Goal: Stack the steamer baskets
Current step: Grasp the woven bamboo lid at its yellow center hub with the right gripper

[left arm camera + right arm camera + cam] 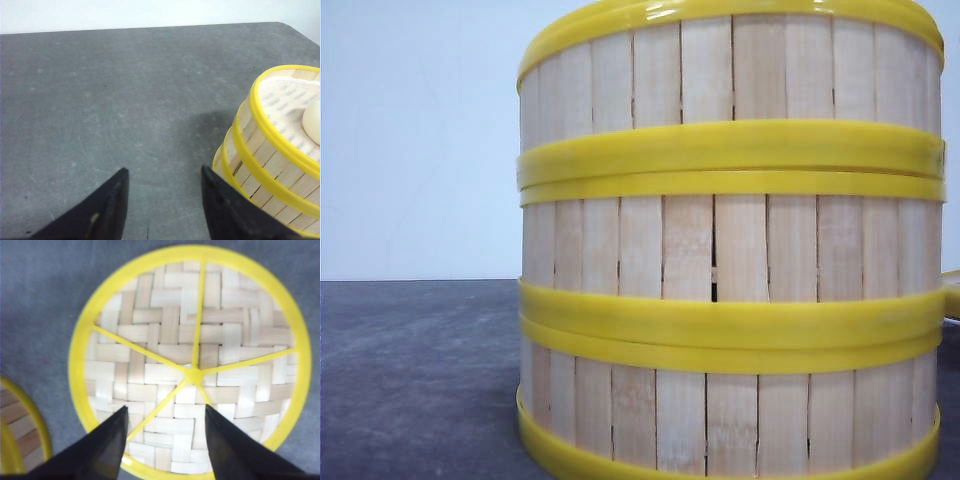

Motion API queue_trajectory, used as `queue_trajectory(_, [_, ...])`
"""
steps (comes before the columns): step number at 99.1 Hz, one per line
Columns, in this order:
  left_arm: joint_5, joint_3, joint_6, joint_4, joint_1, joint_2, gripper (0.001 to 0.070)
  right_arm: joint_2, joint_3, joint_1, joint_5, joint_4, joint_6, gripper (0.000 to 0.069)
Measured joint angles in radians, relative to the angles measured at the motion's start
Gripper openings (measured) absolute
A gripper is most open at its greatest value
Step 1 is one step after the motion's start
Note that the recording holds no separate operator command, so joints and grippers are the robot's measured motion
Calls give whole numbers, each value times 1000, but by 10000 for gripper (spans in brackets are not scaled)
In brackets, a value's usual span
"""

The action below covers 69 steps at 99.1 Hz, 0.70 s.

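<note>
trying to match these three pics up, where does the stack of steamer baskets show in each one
Front view: the stack of steamer baskets fills the centre and right, three tiers, very close to the camera.
Left wrist view: its upper tiers show at the right edge, a pale round item in the top one.
Right wrist view: probably the sliver at the lower left edge.
Shared landmark: the dark grey tabletop.

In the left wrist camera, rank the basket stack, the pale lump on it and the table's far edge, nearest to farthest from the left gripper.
From the left gripper:
1. basket stack, close beside one finger
2. pale lump, up in the stack's top
3. table's far edge, well beyond both
</note>
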Motion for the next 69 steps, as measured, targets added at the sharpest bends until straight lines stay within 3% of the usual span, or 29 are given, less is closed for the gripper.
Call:
queue_trajectory(27, [0, 0, 0, 0, 0, 0, 268, 115, 0, -21, 3, -1, -9, 275])
queue_trajectory(69, [0, 0, 0, -3, 0, 0, 268, 167, 0, -51, 26, 31, -9, 236])
